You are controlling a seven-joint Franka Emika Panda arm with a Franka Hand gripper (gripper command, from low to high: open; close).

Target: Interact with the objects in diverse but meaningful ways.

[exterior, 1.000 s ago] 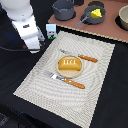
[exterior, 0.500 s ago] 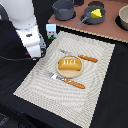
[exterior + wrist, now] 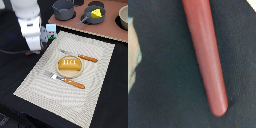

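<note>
An orange-brown bread loaf (image 3: 69, 63) lies on a small plate in the middle of the striped placemat (image 3: 95, 70). A yellow cheese wedge (image 3: 95, 13) sits in the small grey saucepan (image 3: 90, 19) on the brown board at the back. A white milk carton (image 3: 50, 32) stands by the mat's far corner, right beside my arm. In the wrist view a reddish-brown sausage (image 3: 205, 55) lies on the black surface directly under the camera. My gripper (image 3: 34, 49) hangs over the black surface at the mat's left edge in the exterior view. Its fingers are hidden.
An orange-handled knife (image 3: 79, 57) and fork (image 3: 67, 80) lie either side of the loaf. A larger grey pot (image 3: 63, 8) and a light bowl (image 3: 123, 18) stand on the brown board (image 3: 100, 29). A corner of the mat (image 3: 132, 55) shows in the wrist view.
My arm has shifted slightly toward the mat's edge. The loaf, cutlery and items at the back have not moved.
</note>
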